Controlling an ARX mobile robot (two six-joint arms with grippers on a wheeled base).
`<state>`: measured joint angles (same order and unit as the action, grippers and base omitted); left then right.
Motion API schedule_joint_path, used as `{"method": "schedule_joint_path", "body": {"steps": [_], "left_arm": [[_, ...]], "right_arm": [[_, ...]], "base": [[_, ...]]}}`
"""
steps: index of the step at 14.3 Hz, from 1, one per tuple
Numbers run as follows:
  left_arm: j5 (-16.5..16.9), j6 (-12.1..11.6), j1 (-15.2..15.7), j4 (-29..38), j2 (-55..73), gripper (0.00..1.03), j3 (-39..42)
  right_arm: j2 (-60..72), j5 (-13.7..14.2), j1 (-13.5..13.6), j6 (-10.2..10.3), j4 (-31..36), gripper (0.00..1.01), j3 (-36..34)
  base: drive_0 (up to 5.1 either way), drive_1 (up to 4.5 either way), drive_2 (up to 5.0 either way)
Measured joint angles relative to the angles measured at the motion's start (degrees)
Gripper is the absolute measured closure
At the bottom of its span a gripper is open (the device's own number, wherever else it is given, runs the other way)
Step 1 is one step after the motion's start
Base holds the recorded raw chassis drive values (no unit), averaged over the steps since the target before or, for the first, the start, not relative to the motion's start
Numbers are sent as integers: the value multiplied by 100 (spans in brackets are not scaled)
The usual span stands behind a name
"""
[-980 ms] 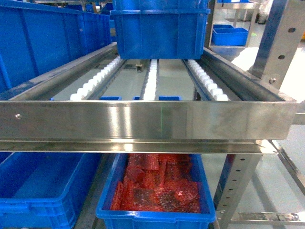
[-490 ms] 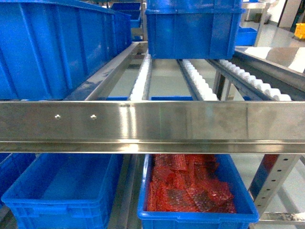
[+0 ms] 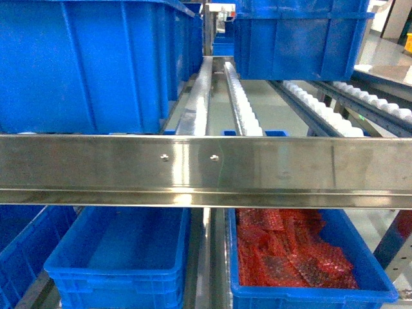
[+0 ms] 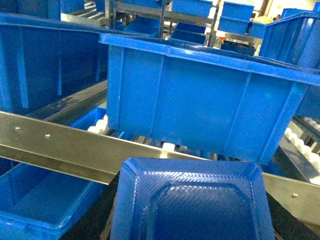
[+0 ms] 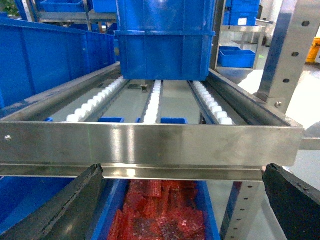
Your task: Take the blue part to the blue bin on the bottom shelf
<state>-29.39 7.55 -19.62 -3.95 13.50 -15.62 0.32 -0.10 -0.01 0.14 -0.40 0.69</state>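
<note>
Blue crates are sitting over a shiny silver rail and white rollers, a red, bubble-textured heap is filling one blue bin, and a blue part is showing a fine woven pattern.

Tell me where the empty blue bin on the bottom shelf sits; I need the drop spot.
In the head view the empty blue bin sits low and left of centre, under the steel front rail, directly left of the bin of red parts.
</note>
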Motion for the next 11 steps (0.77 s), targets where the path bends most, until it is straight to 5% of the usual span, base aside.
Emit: {"method": "schedule_joint_path", "body": {"steps": [11], "left_arm": [[-13,2,4,-2,-4,60,0]], "right_arm": [[0,-4,0,2,15,3,0]], "base": [[0,0,0]]}}
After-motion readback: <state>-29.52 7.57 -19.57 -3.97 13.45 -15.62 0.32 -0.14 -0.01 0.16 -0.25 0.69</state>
